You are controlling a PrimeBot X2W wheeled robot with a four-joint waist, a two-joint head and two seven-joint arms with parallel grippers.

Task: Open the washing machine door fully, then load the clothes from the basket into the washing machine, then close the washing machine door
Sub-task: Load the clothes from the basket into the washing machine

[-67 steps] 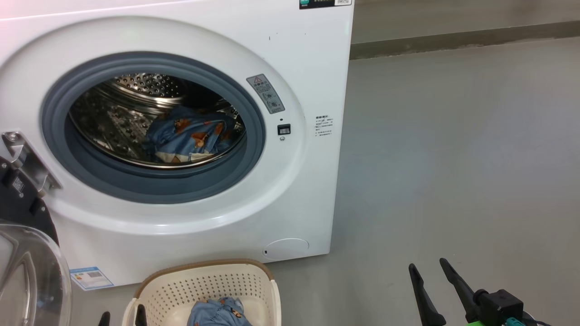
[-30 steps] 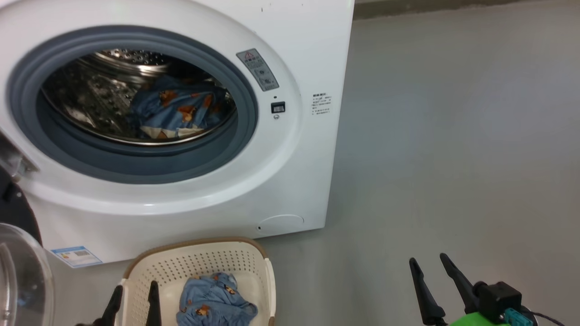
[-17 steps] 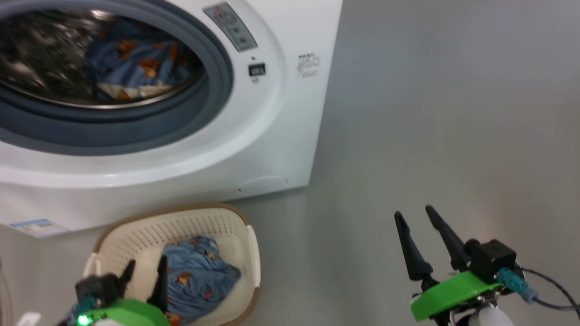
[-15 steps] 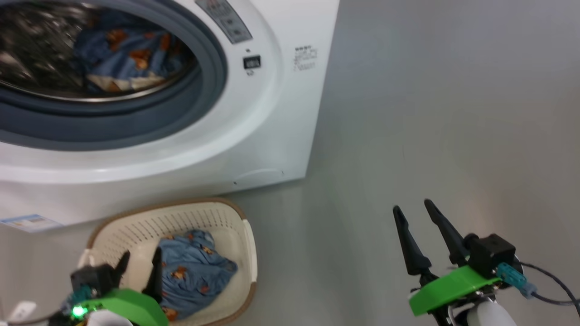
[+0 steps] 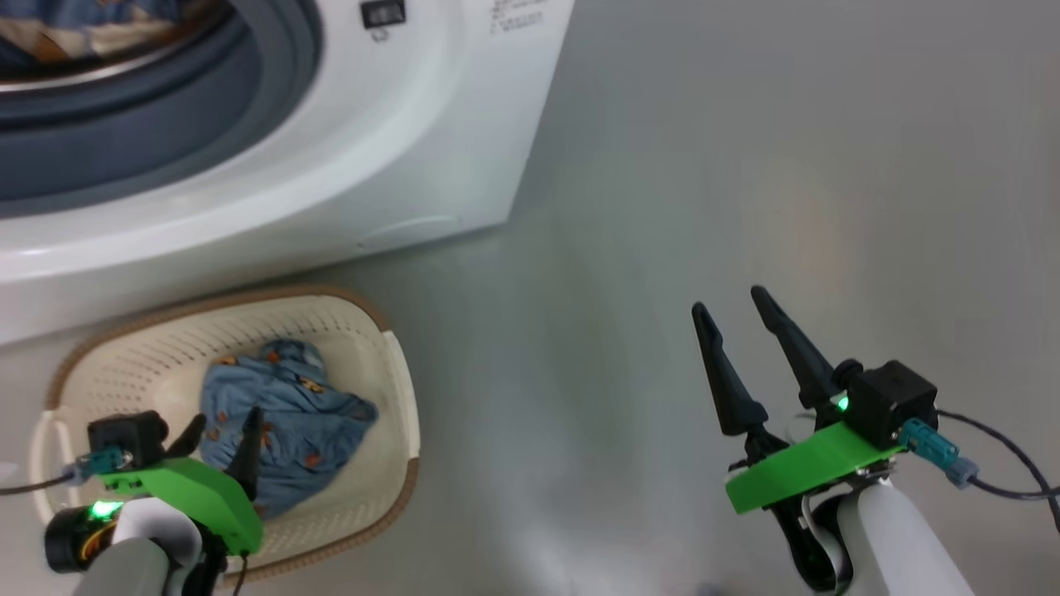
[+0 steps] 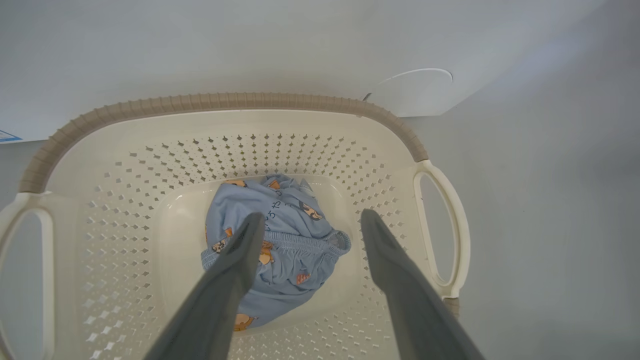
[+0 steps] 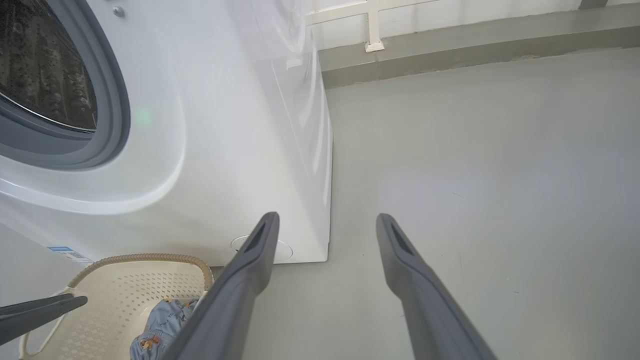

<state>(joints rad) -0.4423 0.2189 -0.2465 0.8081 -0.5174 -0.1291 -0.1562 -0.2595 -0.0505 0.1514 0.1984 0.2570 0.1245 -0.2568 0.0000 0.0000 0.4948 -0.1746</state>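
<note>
Cream perforated plastic forms the basket (image 5: pixel 149 364), which stands on the grey floor (image 5: pixel 704 165) just in front of the washing machine (image 5: pixel 414 124). Its brown rim runs close under the machine's lower front edge, near the round service flap (image 5: pixel 410 230). The clothes (image 5: pixel 290 414), a crumpled bundle of light blue cloth printed with orange-brown bears, lie on the basket's bottom, with bare plastic on every side of them.

The left gripper (image 5: pixel 226 414) hangs over the basket inside its rim. Its fingers are spread wide with nothing between them. In the left wrist view one finger crosses the bundle and the other points at bare basket bottom beside it. Whether the tips touch the cloth cannot be told.

The right gripper (image 5: pixel 729 299) is also spread wide and empty. It sits over bare floor, well apart from the basket and past the machine's right corner.

At the top left of the head view, blue and cream fabric (image 5: pixel 74 21) shows behind the grey-blue gasket (image 5: pixel 166 141). In the right wrist view the floor runs clear along the machine's side panel to a low grey ledge (image 7: pixel 450 55) at the wall.
</note>
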